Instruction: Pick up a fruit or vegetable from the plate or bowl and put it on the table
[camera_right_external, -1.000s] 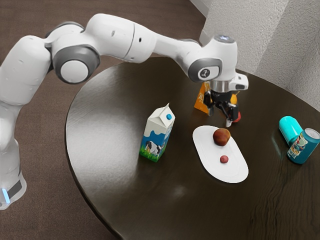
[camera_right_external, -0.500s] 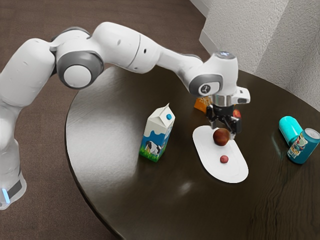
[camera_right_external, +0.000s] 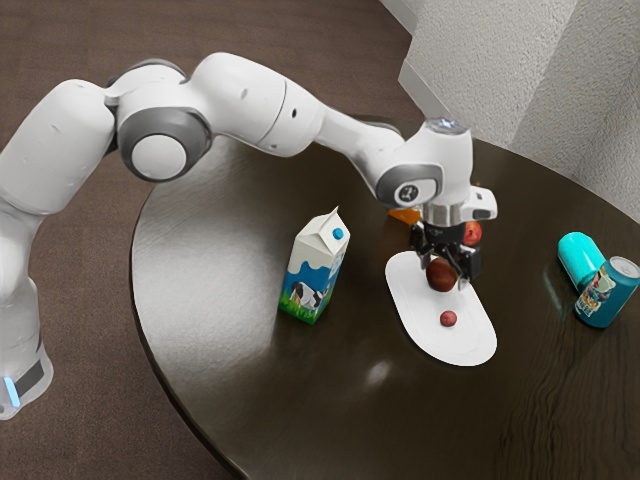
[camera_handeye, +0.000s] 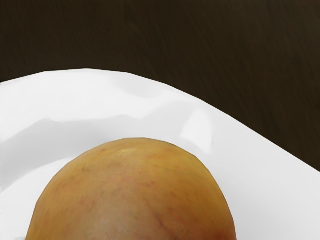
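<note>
Brown floor (camera_right_external: 220, 40) runs round the curved edge of the dark table (camera_right_external: 220, 350), and a pale, rough wall (camera_right_external: 510, 65) rises beyond its far side. My pincer (camera_right_external: 443, 270) is spread, its jaws apart around the large round fruit (camera_right_external: 440, 276), which sits on the white oval plate (camera_right_external: 440, 345) toward one end. A small red fruit (camera_right_external: 448, 319) lies well inside the rim, apart from the large one.

Toward the exterior view's left, a stretch of dark tabletop separates the plate from the upright milk carton (camera_right_external: 313, 275); toward the right, a wider stretch reaches to the turquoise cylinder (camera_right_external: 579, 258) and the upright drinks can (camera_right_external: 606, 294), close together. Room is tighter behind my pincer, where an orange packet (camera_right_external: 404, 215) and a red fruit (camera_right_external: 472, 234) stand near the plate's end.

From outside, the large fruit looks dark reddish brown, and I see both its neighbour on the plate and the table's outer edge. Close up, the wrist view gives me yellow-orange skin with reddish flecks, the smooth curve of the rim beyond it, soft grey shadows across the white plate and one bright patch beside the fruit.
</note>
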